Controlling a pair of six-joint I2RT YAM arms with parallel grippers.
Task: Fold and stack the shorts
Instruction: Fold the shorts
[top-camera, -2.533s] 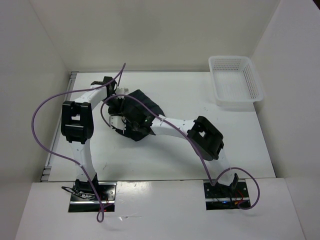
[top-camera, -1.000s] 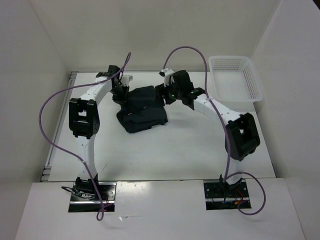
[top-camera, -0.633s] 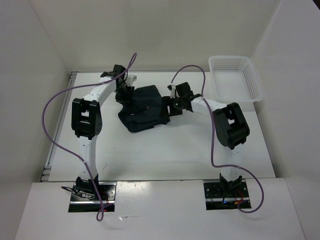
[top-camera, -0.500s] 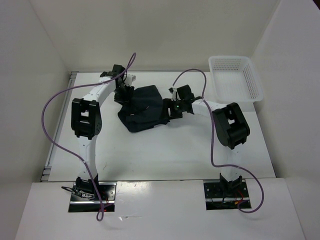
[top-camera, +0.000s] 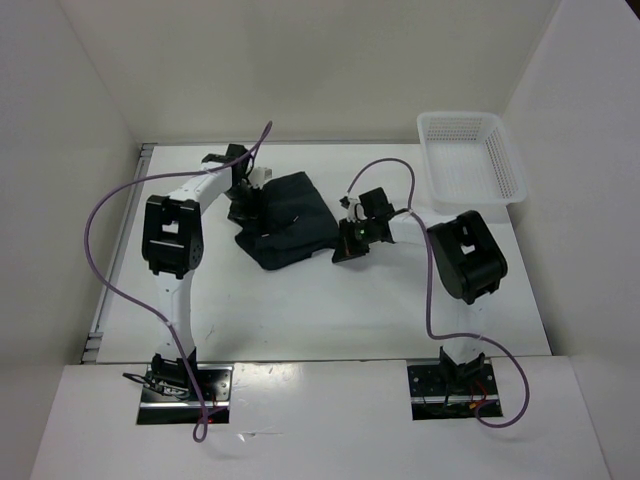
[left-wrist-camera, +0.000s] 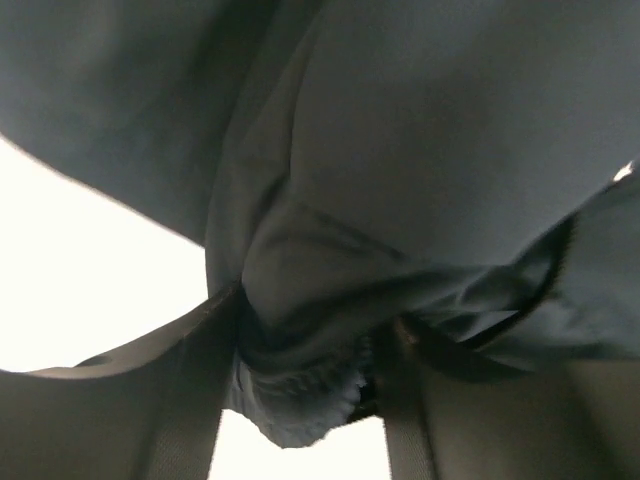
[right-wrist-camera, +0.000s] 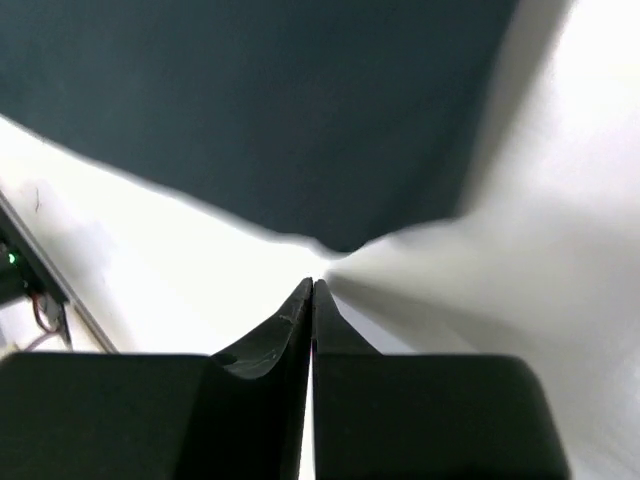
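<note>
Far left: a purple cable (top-camera: 98, 225) loops wide off the left arm (top-camera: 172, 250) and out over the table's left edge. The arm reaches up and inward along the left side of the table (top-camera: 330, 310).

Left gripper (top-camera: 246, 196) sits at the far-left edge of the shorts (top-camera: 290, 218). Wrist view: a bunched fold of dark cloth lies between its two fingers (left-wrist-camera: 180, 390), jaws opening around it, the rest of the fabric filling the view.

Centre: the shorts lie as a dark, lumpy heap on the table, slightly left of middle and toward the back. Nothing is stacked on or under them that can be seen.

Right gripper (top-camera: 347, 244) is low at the heap's near-right corner. Wrist view: fingertips (right-wrist-camera: 300, 305) pressed together with nothing between them, the tip just beside the cloth's corner; contact cannot be told.

The right arm (top-camera: 465, 255) is folded back, with a second purple cable (top-camera: 428, 300) hanging off it.

Far right, back corner: a white lattice basket (top-camera: 470, 165), well apart from the shorts.
</note>
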